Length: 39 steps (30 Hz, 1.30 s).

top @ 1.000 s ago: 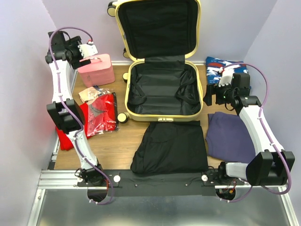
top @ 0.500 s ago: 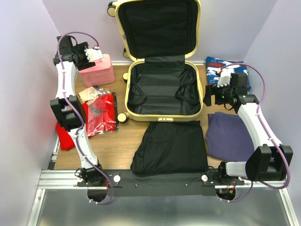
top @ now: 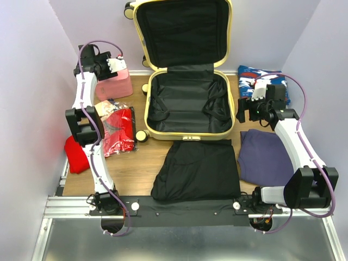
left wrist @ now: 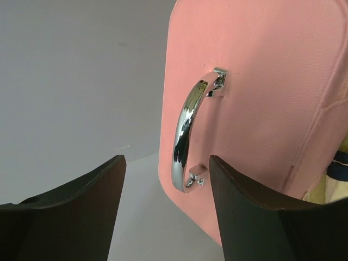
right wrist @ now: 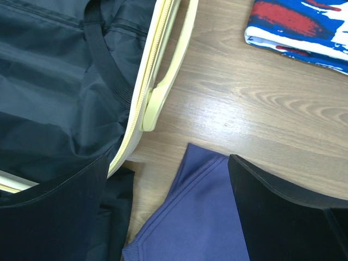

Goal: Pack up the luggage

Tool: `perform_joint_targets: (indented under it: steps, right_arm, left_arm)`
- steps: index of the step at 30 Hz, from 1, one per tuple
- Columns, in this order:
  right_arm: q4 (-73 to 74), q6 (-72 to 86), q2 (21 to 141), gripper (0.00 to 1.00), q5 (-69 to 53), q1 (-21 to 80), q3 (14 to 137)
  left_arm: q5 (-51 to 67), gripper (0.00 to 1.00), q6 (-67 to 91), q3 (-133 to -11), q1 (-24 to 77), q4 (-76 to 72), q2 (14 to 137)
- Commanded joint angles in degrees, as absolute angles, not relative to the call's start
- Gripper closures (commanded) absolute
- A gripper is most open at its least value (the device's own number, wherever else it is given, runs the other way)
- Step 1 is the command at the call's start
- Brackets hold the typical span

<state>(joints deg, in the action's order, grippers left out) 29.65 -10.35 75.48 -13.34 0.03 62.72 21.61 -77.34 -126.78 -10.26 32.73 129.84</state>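
Observation:
The pale-yellow luggage (top: 188, 132) lies open at the table's middle, its lid standing against the back wall and its black lining bare. Its yellow rim and side handle show in the right wrist view (right wrist: 163, 87). My left gripper (top: 114, 64) is open above the pink pouch (top: 115, 85) at the back left; the pouch's chrome handle (left wrist: 185, 133) shows between and beyond my jaws. My right gripper (top: 243, 109) is open just right of the luggage, near the back left corner of a purple garment (right wrist: 196, 217).
A folded black garment (top: 198, 169) lies in front of the luggage. The purple garment (top: 267, 159) is at the right, a blue, red and white cloth (top: 255, 77) at the back right. Red items in a clear bag (top: 114, 129) lie left.
My left arm has swung right along the back wall, coming over the pink pouch. My right gripper has barely moved.

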Motion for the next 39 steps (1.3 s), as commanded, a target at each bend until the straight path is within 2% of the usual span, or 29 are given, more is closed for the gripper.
perform_joint_targets:
  steps: [1,8,11,12,13,25,32,39]
  right_arm:
    - [29.27,-11.34,75.76,0.0,-11.34,-0.09,64.6]
    - [29.18,-11.34,76.29,0.0,-11.69,-0.17,64.6]
    - [29.18,-11.25,76.38,0.0,-12.21,-0.09,64.69]
    - [29.09,-11.25,76.64,0.0,-12.3,-0.09,64.77]
    - [29.09,-11.08,76.64,0.0,-12.48,-0.17,64.78]
    - [25.32,-1.42,78.31,0.0,-16.26,-0.09,67.85]
    - [23.47,5.88,81.3,0.01,-19.68,-0.09,73.12]
    - [17.23,16.86,84.63,0.05,-26.18,-0.09,74.97]
  left_arm:
    - [18.55,0.29,-76.29,-128.23,-9.93,28.05,131.48]
    - [17.41,0.41,-72.87,-128.15,-9.49,23.12,132.54]
    - [16.88,0.6,-70.76,-129.46,-9.23,22.5,133.06]
    - [16.88,0.76,-69.97,-130.07,-9.23,22.5,133.15]
    - [16.53,1.0,-67.26,-131.12,-9.23,21.46,133.24]
    - [11.52,1.0,-44.22,-133.07,-7.21,16.35,119.81]
    - [10.72,1.0,-32.1,-130.43,-1.33,21.44,106.46]
    - [14.76,1.0,-18.47,-130.69,7.37,27.85,99.06]
